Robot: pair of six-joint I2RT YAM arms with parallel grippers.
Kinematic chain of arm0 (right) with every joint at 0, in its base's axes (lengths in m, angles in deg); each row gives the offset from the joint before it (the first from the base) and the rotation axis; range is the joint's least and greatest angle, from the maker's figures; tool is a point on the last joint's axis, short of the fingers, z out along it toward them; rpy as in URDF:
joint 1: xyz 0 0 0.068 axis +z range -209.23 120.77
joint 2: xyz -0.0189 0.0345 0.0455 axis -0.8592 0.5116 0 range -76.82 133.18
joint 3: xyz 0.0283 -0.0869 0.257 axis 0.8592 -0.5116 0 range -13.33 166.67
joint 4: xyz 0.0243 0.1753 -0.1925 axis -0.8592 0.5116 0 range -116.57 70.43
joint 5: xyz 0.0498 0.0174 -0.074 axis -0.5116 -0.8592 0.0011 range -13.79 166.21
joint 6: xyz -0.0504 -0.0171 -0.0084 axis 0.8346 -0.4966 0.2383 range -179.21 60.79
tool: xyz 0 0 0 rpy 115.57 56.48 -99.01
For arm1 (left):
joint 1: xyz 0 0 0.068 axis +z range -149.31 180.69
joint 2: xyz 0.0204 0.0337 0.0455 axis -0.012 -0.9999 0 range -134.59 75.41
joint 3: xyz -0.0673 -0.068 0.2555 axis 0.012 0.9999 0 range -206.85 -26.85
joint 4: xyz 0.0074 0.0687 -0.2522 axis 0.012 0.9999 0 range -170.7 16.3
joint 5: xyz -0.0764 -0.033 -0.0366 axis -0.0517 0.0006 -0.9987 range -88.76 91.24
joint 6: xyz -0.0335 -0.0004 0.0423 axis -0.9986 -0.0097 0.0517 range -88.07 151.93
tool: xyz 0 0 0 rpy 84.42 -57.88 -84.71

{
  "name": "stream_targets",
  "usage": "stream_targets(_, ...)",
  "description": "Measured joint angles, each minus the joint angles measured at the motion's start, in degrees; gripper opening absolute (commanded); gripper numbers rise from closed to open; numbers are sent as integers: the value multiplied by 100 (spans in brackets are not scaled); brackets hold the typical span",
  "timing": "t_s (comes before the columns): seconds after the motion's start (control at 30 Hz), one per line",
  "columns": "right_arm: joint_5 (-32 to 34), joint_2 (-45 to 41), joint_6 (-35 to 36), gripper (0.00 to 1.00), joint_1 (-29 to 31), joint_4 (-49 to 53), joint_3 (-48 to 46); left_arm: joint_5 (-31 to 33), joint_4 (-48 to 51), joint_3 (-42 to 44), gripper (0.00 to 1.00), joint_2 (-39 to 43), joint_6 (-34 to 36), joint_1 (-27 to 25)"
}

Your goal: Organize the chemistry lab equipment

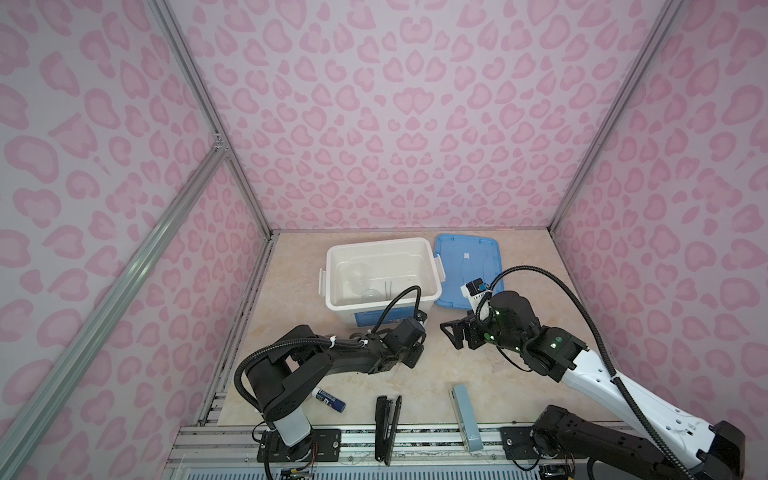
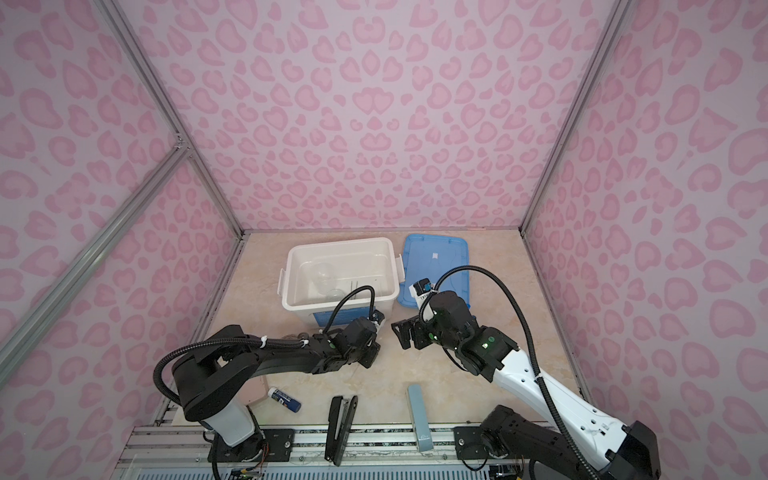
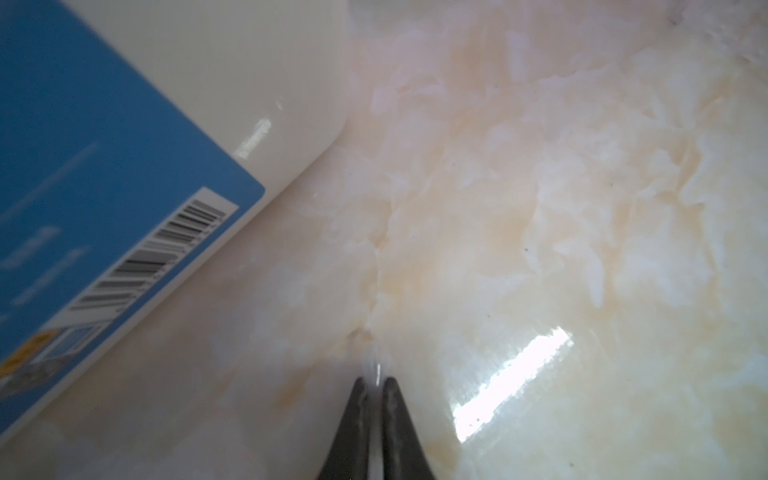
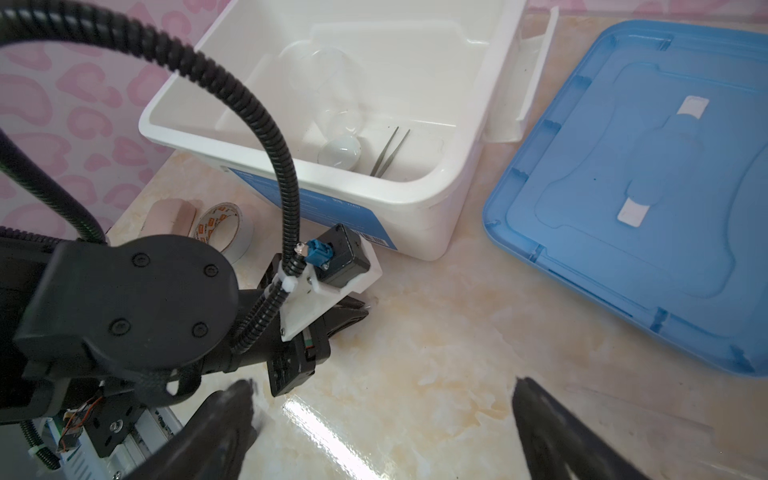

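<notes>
Jaws of the left gripper (image 3: pixel 375 380) sit pressed almost together low over the marble table (image 3: pixel 540 208). A thin clear piece (image 3: pixel 372 365) glints between their tips. It looks pinched there, though I can't tell whether it is a rod or a dropper. That puts it on the table just in front of the white bin (image 1: pixel 345 318), near the corner with the blue label (image 3: pixel 104 166). Inside the bin lie clear glassware (image 4: pixel 328 91), a small round dish (image 4: pixel 338 151) and tweezers (image 4: pixel 390 149). The blue lid (image 1: pixel 467 262) lies flat beside the bin. The right gripper (image 4: pixel 382 415) hovers nearby, jaws wide apart and holding nothing.

To my eye the step in hand is lifting this piece into the bin. Doing it well means rising straight off the table with a light squeeze, since something this slim could slip or snap. It should clear the rim fully and be let go low over a bare patch, away from the glass. The tape roll (image 4: pixel 222 226) behind is best left alone.
</notes>
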Motion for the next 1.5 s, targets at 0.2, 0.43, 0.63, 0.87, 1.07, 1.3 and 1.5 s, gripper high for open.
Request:
stream_targets(0.2,46,-7,37,98,0,2,33,-83,131,96,5,227,-199,-2)
stream_targets(0.43,302,-125,61,98,0,26,153,-232,162,105,4,658,-407,-15)
stream_targets(0.63,310,-422,44,99,-223,267,509,-291,551,-26,3,1587,-675,-68)
stream_targets(0.87,247,-313,-92,99,-944,308,1069,-195,1091,-1067,3,2459,-1040,149)
stream_targets(1.07,-7,116,-249,99,-1029,280,1314,-358,1405,-2033,3,2350,-1526,708)
stream_targets(1.3,-326,911,-245,98,-1032,149,1950,-785,1314,-2649,3,1453,-2083,1370)
stream_targets(1.5,-535,1506,-214,98,-1040,111,2406,-1163,885,-3080,3,533,-2546,1729)
